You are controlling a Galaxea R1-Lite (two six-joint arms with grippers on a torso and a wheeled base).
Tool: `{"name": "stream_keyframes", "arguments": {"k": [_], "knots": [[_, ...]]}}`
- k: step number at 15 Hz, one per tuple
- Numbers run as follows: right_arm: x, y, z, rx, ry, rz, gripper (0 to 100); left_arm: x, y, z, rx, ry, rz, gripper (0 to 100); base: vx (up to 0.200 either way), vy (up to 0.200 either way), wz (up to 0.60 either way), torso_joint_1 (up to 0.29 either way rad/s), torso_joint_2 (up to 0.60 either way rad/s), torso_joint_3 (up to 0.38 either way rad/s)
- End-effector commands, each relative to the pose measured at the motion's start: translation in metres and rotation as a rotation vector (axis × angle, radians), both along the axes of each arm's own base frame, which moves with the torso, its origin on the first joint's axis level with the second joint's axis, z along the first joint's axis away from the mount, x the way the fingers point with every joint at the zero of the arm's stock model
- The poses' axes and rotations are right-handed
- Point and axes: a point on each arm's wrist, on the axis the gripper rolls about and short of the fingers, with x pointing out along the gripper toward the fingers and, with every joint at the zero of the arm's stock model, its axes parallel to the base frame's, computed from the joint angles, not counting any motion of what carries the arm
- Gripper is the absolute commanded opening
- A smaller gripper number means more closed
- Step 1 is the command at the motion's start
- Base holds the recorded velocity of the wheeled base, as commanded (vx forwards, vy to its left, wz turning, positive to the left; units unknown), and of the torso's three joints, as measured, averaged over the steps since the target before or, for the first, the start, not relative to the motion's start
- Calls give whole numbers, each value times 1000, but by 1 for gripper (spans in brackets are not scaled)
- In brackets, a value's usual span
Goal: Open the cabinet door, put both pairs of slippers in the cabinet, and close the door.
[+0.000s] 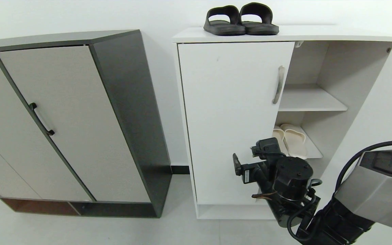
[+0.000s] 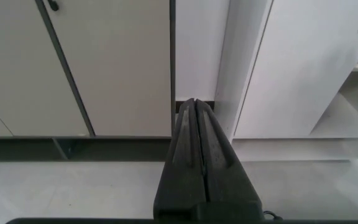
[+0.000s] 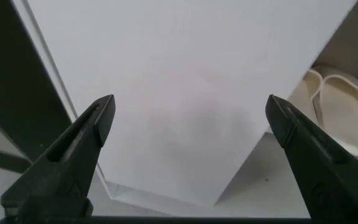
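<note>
The white cabinet (image 1: 318, 34) stands with its right door (image 1: 379, 119) swung open and its left door (image 1: 230, 119) shut, beside a dark cabinet (image 1: 128, 112). The black slippers (image 1: 242, 20) sit on its top, and the cream slippers (image 1: 293, 139) lie on the lower shelf (image 1: 313, 149) inside. The right tool (image 3: 188, 112) hangs spread before the shut door, while the left tool (image 2: 194, 102), pressed together, points low toward the gap between the cabinets.

The white cabinet top (image 1: 318, 33) carried a pair of black slippers (image 1: 242, 21) at 12 o'clock; the lower shelf (image 1: 314, 150) inside held cream slippers (image 1: 293, 139) at 3 o'clock.
</note>
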Motion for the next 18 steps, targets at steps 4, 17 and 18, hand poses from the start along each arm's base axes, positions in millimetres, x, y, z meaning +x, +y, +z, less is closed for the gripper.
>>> {"name": "stream_keyframes", "arguments": {"k": [4, 17, 18], "knots": [[0, 1, -2, -7, 1, 3, 100, 0, 0, 0, -1, 1, 0, 0, 0, 0, 0, 0, 0, 0], [0, 1, -6, -26, 4, 1, 100, 0, 0, 0, -1, 1, 0, 0, 0, 0, 0, 22, -213, -191], [0, 1, -5, -24, 2, 1, 100, 0, 0, 0, -1, 1, 0, 0, 0, 0, 0, 105, -466, -344]]}}
